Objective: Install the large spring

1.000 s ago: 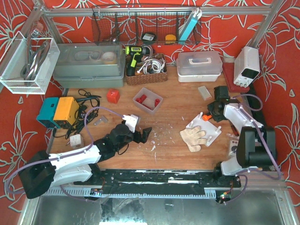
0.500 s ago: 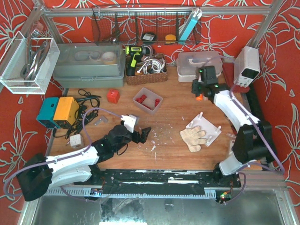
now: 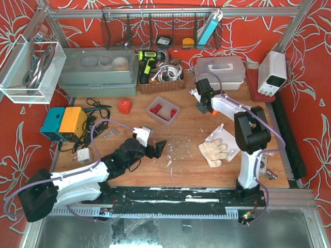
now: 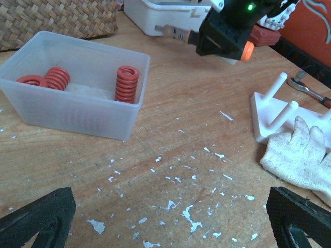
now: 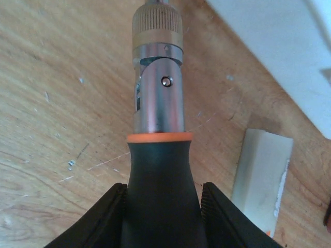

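1. Your left tool hovers above the counter. Its fingers are wide apart and hold nothing.
2. It faces the clear box. The tall red one standing up in there looks like the large spring. Go for that one.
3. Come down from above, squeeze its sides, and lift it straight up over the box wall.
4. I think it goes on a peg of the white peg stand. Keep it upright so it slides on.
5. Your right tool is clamped on a screwdriver, past the box. Keep it out of the way.
6. Hard to see:
   - The glove hides part of the stand.
   - The other springs are blurry behind the box wall, so their size is unclear.
   - The screwdriver's tip is cut off.
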Motion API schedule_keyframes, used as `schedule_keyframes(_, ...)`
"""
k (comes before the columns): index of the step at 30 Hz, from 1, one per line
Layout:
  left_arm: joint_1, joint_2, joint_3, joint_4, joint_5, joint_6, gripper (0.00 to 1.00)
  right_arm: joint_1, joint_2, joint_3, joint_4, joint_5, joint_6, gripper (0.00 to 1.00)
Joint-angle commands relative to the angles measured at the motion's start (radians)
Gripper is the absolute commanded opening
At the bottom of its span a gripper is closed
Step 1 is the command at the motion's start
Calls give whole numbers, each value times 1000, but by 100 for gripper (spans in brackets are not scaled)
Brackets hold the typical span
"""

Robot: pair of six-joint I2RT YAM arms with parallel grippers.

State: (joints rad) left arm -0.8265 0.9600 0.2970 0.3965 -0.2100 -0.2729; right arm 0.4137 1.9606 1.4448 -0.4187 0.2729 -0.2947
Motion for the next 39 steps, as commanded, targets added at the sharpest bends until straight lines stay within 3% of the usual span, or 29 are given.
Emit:
schedule_keyframes(1, -8, -16, -7, 28, -23, -2, 100, 5, 37, 49, 44, 76, -131, 26)
schedule_keyframes(4, -8, -12, -6, 27, -29, 0, 100, 4, 72, 66, 41, 95, -133, 31)
schedule_keyframes(10, -8, -9, -3, 22, -36, -2, 100, 4, 87, 103, 1, 103, -93, 54)
schedule_keyframes(13, -8, -3, -1, 20, -34, -2, 100, 4, 55, 117, -48, 125, -26, 60)
schedule_keyframes(20, -8, 11, 4, 20, -39, -2, 100, 5, -138, 111, -237, -3, 308, 62)
schedule_keyframes(25, -10, 38, 18, 10, -60, -30, 100, 7, -313, -21, -317, -75, 550, 63)
schedule_keyframes(29, -10, 62, 31, -4, -74, -47, 100, 11, -464, -175, -335, -156, 636, 63)
schedule_keyframes(39, -10, -72, -55, 86, -45, -16, 100, 47, -755, -484, -490, -110, 818, 56)
